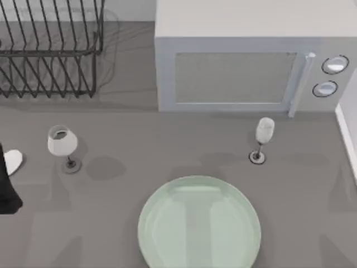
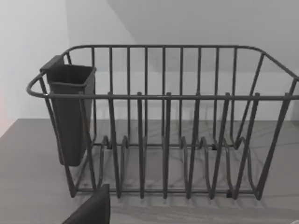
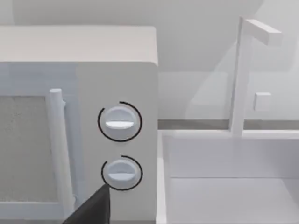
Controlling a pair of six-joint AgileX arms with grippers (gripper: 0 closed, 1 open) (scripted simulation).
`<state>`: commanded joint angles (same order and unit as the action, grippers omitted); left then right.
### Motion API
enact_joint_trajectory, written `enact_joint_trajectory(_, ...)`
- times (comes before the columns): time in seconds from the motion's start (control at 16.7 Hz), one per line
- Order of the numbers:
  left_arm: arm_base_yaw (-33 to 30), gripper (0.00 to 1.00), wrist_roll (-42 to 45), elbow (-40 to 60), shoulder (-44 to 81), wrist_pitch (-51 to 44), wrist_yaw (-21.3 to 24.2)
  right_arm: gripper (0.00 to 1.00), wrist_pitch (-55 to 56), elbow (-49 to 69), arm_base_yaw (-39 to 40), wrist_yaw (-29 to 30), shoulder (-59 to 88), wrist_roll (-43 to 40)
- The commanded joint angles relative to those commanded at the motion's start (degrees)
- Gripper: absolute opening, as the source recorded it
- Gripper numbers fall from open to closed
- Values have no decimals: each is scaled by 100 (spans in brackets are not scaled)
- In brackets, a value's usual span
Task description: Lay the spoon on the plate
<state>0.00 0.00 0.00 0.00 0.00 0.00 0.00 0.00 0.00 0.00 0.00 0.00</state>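
Note:
The pale-green plate lies at the table's front centre, its near edge cut off by the picture. A white oval piece, which looks like the spoon's bowl, lies at the far left edge; any handle is outside the picture. My left arm is a black shape at that same left edge, right beside and partly over the white piece. A dark part of my left gripper shows in the left wrist view, facing the dish rack. A dark part of my right gripper shows in the right wrist view, facing the microwave's knobs.
A dark wire dish rack stands at the back left, a white microwave at the back right. One stemmed glass stands left of centre, a slimmer one right of centre. A white sink lies beside the microwave.

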Motion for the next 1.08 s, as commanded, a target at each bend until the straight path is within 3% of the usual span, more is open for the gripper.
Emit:
enact_joint_trajectory(0.24, 42, 100, 162, 182, 187, -131, 4, 100, 0, 0, 0, 0, 0, 0)
enact_joint_trajectory(0.48, 274, 100, 971, 1082, 1284, -886, 7, 100, 0, 0, 0, 0, 0, 0)
enact_joint_trajectory(1.08, 1199, 100, 4272, 4653, 6598, -4153, 10, 100, 0, 0, 0, 0, 0, 0)
